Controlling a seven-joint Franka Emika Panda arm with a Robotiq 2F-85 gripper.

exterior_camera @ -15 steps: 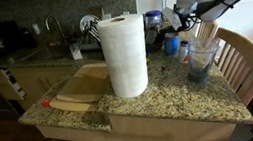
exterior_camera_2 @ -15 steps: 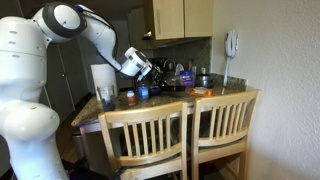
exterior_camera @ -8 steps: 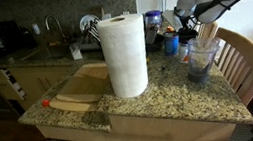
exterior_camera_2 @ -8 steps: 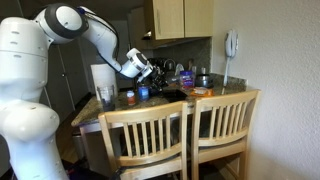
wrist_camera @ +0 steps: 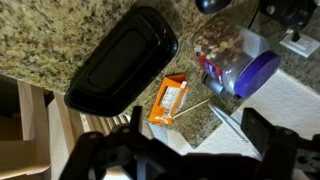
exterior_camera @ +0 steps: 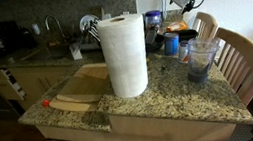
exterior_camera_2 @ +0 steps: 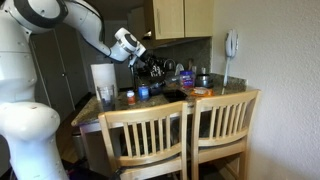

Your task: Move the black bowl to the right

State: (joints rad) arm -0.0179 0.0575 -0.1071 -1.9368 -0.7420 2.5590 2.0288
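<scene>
In the wrist view the black bowl (wrist_camera: 122, 55) rests on the speckled granite counter (wrist_camera: 40, 40), up and to the left of my gripper (wrist_camera: 200, 140). The gripper is open; its two dark fingers (wrist_camera: 133, 128) frame bare counter and the white wall, with nothing between them. It hangs well above the bowl without touching it. In both exterior views the gripper (exterior_camera: 175, 0) (exterior_camera_2: 145, 58) is raised above the far side of the counter. The bowl shows as a dark shape (exterior_camera_2: 172, 96) in an exterior view.
An orange packet (wrist_camera: 168, 98) and a blue-lidded jar (wrist_camera: 240, 65) lie close to the bowl. A paper towel roll (exterior_camera: 124, 56), a glass tumbler (exterior_camera: 200, 57), a blue cup (exterior_camera: 171, 44) and a cutting board (exterior_camera: 79, 88) share the counter. Wooden chairs (exterior_camera_2: 190, 130) stand against its edge.
The gripper has gone from shut to open and has lifted up and away from the counter. The bowl stays on the counter below it.
</scene>
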